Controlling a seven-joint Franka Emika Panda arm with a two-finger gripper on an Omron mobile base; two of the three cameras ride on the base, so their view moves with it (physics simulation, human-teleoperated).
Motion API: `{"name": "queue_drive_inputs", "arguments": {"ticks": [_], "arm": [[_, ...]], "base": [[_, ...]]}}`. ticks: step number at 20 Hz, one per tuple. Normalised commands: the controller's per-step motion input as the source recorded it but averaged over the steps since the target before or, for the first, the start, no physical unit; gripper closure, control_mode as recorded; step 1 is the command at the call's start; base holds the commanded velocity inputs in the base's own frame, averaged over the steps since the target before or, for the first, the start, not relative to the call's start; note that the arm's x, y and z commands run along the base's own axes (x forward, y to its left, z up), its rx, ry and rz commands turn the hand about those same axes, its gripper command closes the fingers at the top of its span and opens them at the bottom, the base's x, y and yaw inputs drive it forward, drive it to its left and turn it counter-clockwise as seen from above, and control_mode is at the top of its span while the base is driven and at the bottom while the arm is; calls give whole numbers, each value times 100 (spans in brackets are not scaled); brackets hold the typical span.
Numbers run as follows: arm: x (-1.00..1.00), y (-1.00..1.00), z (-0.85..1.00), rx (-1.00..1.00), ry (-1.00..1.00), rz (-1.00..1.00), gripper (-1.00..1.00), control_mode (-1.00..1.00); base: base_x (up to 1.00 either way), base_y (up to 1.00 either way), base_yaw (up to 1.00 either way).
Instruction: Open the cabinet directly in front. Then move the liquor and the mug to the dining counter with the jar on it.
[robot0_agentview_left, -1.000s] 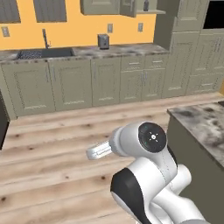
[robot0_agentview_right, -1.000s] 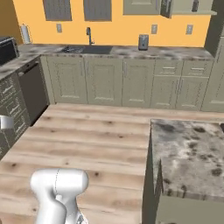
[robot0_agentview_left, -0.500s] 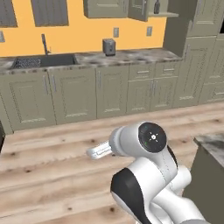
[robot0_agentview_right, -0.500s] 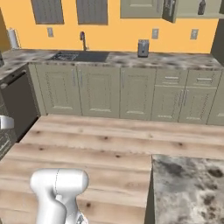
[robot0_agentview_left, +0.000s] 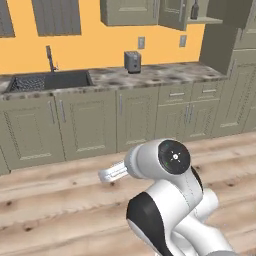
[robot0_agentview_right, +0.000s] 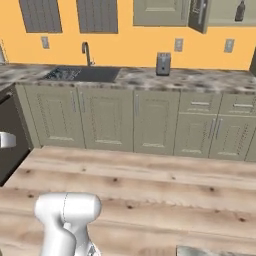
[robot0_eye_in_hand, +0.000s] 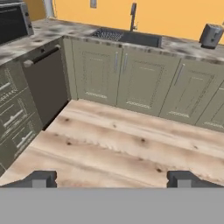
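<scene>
The cabinet (robot0_agentview_left: 131, 12) (robot0_agentview_right: 161, 11) hangs on the orange wall above the worktop. Its right door (robot0_agentview_left: 171, 13) (robot0_agentview_right: 198, 14) is swung open. On the shelf behind that door stands the liquor (robot0_agentview_left: 195, 9) (robot0_agentview_right: 240, 10), a small dark bottle. The mug and the jar are out of view. A grey speckled sliver at the bottom edge of the right base view may be the dining counter (robot0_agentview_right: 210, 250). My gripper (robot0_eye_in_hand: 111, 178) hovers over the wooden floor, far from the cabinet. It is open with nothing between its fingertips (robot0_eye_in_hand: 40, 178).
A toaster (robot0_agentview_left: 132, 61) (robot0_agentview_right: 163, 63) (robot0_eye_in_hand: 211, 35) and a sink with a faucet (robot0_agentview_left: 50, 80) (robot0_agentview_right: 82, 74) sit on the kitchen worktop. Lower cabinets (robot0_agentview_left: 90, 125) run beneath it. A dark dishwasher front (robot0_eye_in_hand: 46, 83) stands at the left. Wooden floor (robot0_agentview_right: 150, 185) lies between.
The whole picture has shifted: the base has moved closer to the kitchen worktop, and the speckled counter has slid out at the right. The arm's pose looks unchanged and the gripper is still open.
</scene>
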Motion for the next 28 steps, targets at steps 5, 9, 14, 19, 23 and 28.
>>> {"name": "queue_drive_inputs", "arguments": {"ticks": [5, 9, 14, 19, 23, 28], "arm": [[0, 0, 0, 0, 0, 0, -100, 100], [0, 0, 0, 0, 0, 0, -100, 100], [0, 0, 0, 0, 0, 0, -100, 100], [0, 0, 0, 0, 0, 0, -100, 100], [0, 0, 0, 0, 0, 0, -100, 100], [0, 0, 0, 0, 0, 0, -100, 100]], "base": [[100, -3, 0], [100, -11, 0], [82, -91, 2], [20, -100, -3], [1, -100, -2], [50, -100, 0]]}}
